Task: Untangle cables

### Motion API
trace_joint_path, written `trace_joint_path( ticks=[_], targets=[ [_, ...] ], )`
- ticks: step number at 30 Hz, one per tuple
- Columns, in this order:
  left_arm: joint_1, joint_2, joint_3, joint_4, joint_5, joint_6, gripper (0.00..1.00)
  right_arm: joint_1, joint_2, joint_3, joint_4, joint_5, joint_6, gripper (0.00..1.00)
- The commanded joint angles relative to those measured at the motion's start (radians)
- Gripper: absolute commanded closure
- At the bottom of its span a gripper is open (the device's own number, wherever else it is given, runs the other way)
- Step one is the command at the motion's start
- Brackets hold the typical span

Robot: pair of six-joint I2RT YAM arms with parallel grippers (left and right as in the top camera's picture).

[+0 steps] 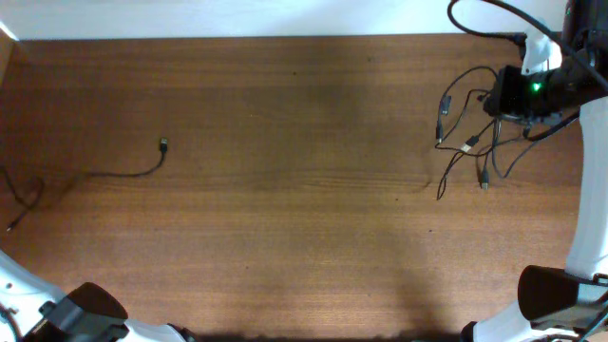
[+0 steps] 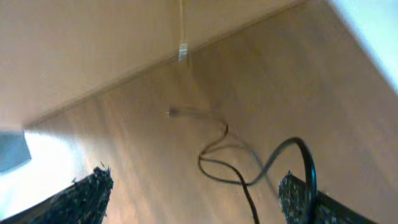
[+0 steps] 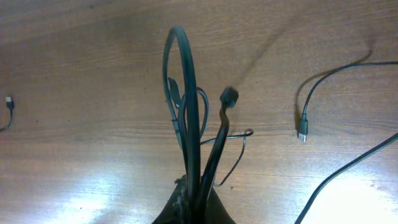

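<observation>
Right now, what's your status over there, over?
Left end effector open, loose cable ahead. Right end effector shut on cable bundle. No obstructions seen.

table: brown wood-grain top (image 1: 285,237), grain ran left to right, filled nearly the whole overhead view
far edge: plain white strip (image 1: 237,17) ran behind the table
left side: pale beige panel (image 2: 74,50) met the tabletop in the left wrist view
light: soft white glare patch (image 3: 106,186) lay on the wood
</observation>
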Motion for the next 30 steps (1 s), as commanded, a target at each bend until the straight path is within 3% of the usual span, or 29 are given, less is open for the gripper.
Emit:
trace_joint_path(
  ticks=[1, 4, 6, 7, 9, 10, 12, 15, 19, 23, 28, 30],
  targets=[
    [0.005, 0.037, -0.162, -0.018, 0.005, -0.046, 0.10, 0.006, -0.002, 0.007, -0.004, -0.013, -0.010, 0.96],
    [0.006, 0.048, -0.427, 0.140, -0.119, -0.211, 0.03, 0.006, -0.001, 0.007, -0.005, -0.013, -0.010, 0.96],
    [0.007, 0.048, -0.595, 0.339, -0.075, -0.275, 0.01, 0.006, -0.001, 0.007, -0.005, -0.013, -0.010, 0.96],
    [0.008, 0.048, -0.643, 0.444, 0.070, -0.264, 0.01, 0.006, -0.001, 0.007, -0.004, -0.013, -0.010, 0.96],
    [0.009, 0.048, -0.669, 0.588, 0.397, -0.113, 0.00, 0.006, 0.001, 0.007, -0.002, -0.013, -0.010, 0.96],
    [0.010, 0.048, -0.669, 0.713, 0.728, 0.046, 0.00, 0.005, 0.003, 0.006, -0.002, -0.012, -0.011, 0.96],
    [0.011, 0.048, -0.669, 0.776, 0.879, 0.129, 0.00, 0.005, 0.003, 0.007, -0.002, -0.012, -0.011, 0.96],
    [0.019, 0.048, -0.669, 0.776, 0.837, 0.163, 0.00, 0.005, 0.003, 0.006, -0.003, -0.012, -0.034, 0.96],
    [0.047, 0.037, -0.667, 0.724, 0.565, -0.027, 0.04, 0.005, 0.003, 0.007, -0.003, -0.012, -0.033, 0.96],
    [0.045, -0.057, -0.633, 0.722, 0.510, -0.032, 0.11, 0.005, 0.004, 0.006, -0.003, -0.013, -0.033, 0.96],
    [-0.108, -0.159, -0.632, 0.544, 0.507, 0.127, 0.12, 0.006, 0.004, 0.006, -0.005, -0.013, -0.033, 0.96],
    [-0.229, -0.135, -0.649, 0.425, 0.457, 0.145, 0.21, 0.005, 0.004, 0.006, -0.005, -0.012, -0.033, 0.96]
  ],
)
